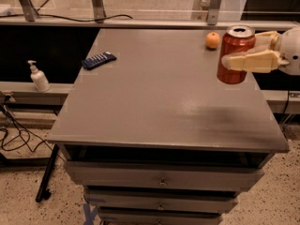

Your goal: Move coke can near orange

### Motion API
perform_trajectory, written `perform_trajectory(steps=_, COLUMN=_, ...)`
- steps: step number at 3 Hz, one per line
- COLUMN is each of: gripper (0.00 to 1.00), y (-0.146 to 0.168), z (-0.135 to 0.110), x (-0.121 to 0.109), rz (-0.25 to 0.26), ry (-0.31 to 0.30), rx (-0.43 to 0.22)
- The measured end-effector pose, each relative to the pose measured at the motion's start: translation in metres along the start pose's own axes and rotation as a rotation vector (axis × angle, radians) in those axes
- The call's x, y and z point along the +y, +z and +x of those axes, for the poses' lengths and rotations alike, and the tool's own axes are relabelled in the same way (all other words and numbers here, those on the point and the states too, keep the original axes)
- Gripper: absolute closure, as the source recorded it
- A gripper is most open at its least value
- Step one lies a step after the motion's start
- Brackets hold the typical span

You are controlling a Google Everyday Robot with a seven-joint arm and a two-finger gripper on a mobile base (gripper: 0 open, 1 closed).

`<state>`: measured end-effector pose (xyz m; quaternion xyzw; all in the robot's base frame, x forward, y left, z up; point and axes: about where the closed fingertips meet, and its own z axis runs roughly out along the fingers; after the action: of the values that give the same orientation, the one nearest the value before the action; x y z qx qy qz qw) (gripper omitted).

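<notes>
1. At two o'clock on the grey surface (154, 102), we find the end effector (240, 49) clamped around the coke can (230, 75), reaching in from three o'clock with one pale finger (253, 60) across the can's front.
2. We see the can upright and, by our reading, held well above the top.
3. The orange (213, 40) sits near the can, at its ten o'clock, not touching.
4. We judge the can light and stiff, yet slick and easily dented; a mid-body hold with a modest squeeze suits it.
5. We judge the orange likely to roll if nudged.
6. A blue object (98, 60) lies well apart at ten o'clock.
</notes>
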<state>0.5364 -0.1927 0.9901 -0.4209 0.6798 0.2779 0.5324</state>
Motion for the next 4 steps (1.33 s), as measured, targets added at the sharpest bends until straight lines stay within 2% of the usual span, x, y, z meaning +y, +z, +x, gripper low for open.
perform_trajectory(steps=1, gripper=1.00, y=-0.016, z=-0.007, x=-0.027, rz=0.059, ry=-0.039, rx=0.015)
perform_trajectory(steps=2, gripper=1.00, y=-0.043, z=-0.021, x=-0.079, rz=0.161, ry=-0.081, rx=0.002)
perform_trajectory(steps=3, gripper=1.00, y=-0.062, z=-0.051, x=-0.139, rz=0.280, ry=-0.118, rx=-0.052)
perform_trajectory(steps=4, gripper=1.00, y=-0.059, z=-0.052, x=-0.137, rz=0.262, ry=-0.123, rx=-0.046)
